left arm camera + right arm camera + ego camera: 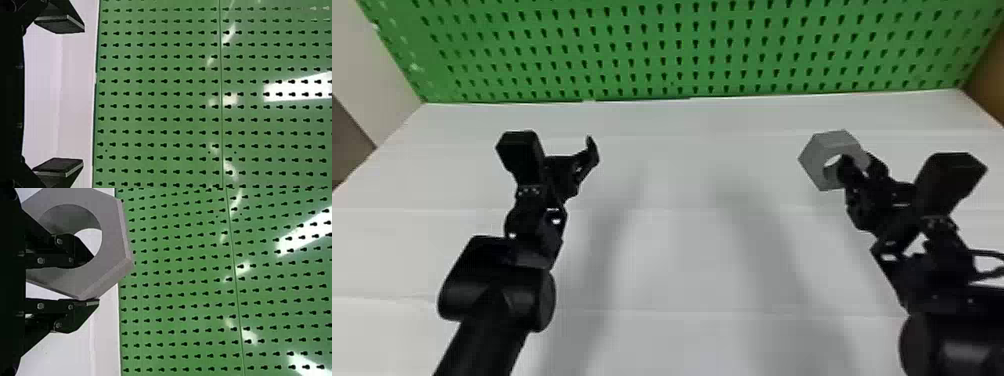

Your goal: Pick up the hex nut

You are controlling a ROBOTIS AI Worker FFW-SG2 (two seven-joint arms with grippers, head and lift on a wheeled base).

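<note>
Right gripper [860, 167]: clamped on hex nut [814, 160]; we see one finger through its hole
Nut spot: right, upper half of head view
Left gripper [571, 159]: left of frame, fingers wide apart
White surface [677, 250]: middle to bottom
Green pegboard [677, 50]: along top

Hex nut [111, 239]: smooth, matt grey faces, plastic in appearance. Pegboard [239, 62]: smooth, glossy green finish with bright reflections. Counter [682, 250]: matt white surface, finely creased. Left arm housing [492, 300]: smooth black, low sheen. Screw heads [40, 261]: metallic.
</note>
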